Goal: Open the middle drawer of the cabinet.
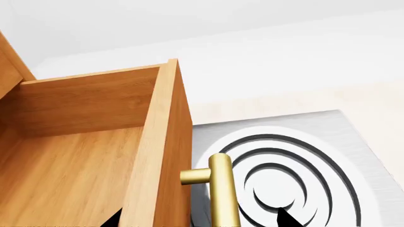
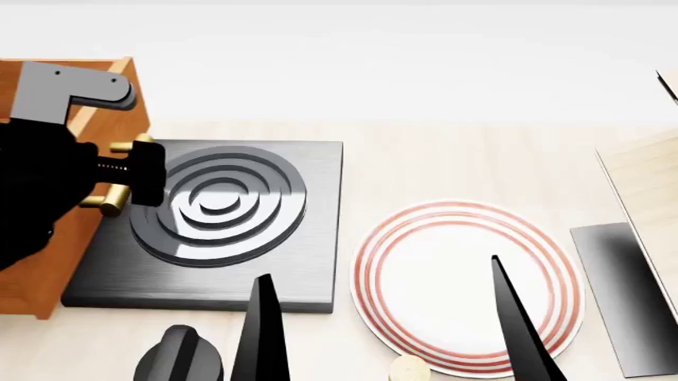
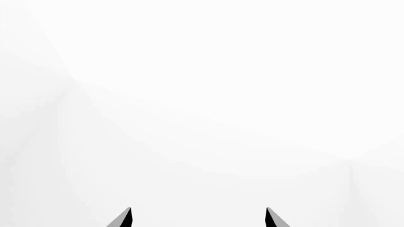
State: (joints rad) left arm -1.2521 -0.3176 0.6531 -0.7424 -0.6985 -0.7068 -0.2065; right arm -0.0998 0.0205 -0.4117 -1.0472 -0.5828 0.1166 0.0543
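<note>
Orange-brown wood marks the cabinet (image 2: 43, 262), which stands against the stove plate (image 2: 286, 270). I see the middle drawer (image 1: 82, 156) drawn out, its hollow exposed in the left wrist view and its front overhanging the stove plate. Risk, as I judge it: the brass bar handle (image 1: 221, 189) could slide out of my grip if I pull off-axis, or the drawer front could foul the stove plate's raised coil (image 2: 217, 202). My left gripper (image 1: 197, 218) straddles the handle, one fingertip inside the drawer and one outside; whether its pads press the bar, I cannot tell. My right gripper (image 2: 398, 325) stands wide apart over the red-ringed plate (image 2: 382, 262) beside the stove plate, holding nothing.
</note>
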